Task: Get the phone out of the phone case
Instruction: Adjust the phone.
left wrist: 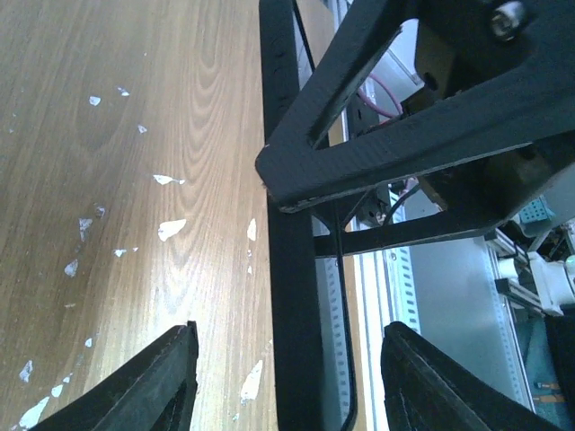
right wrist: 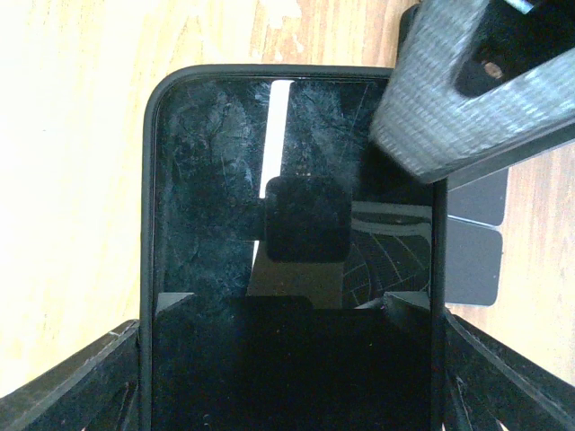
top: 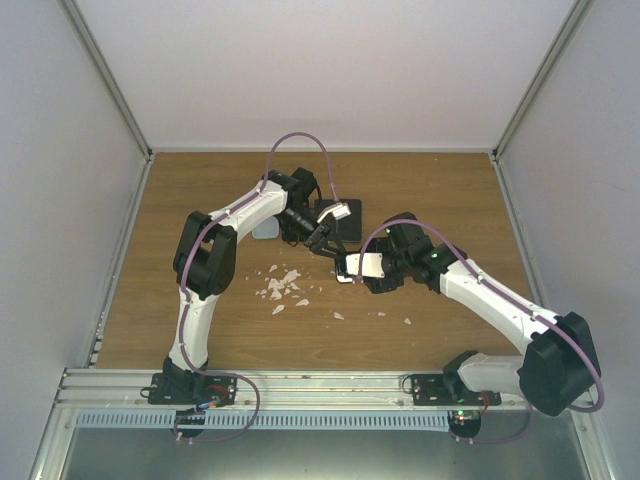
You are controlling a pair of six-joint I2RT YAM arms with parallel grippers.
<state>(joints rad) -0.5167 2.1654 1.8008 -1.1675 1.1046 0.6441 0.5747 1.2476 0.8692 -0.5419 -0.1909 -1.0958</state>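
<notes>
Middle of the table [top: 440, 200], both arms meet over the phone. Right tool [right wrist: 292, 373] is clamped across the phone case [right wrist: 147, 224], one finger on each long side near the lower end, jaws wide because the case is wide. The phone [right wrist: 216, 171] sits in the case with its dark, scuffed screen facing the right wrist camera, and the case rim runs round the top and both sides. It is lifted off the table.

Left tool [left wrist: 289, 359] is partly open with nothing gripped. In its own view the case shows edge-on between the two fingers with a gap on each side. From the right wrist, one left finger [right wrist: 467, 99] covers the case's top right corner; contact not clear.

White scraps [top: 285, 285] lie scattered on the wood just in front of the tools.
</notes>
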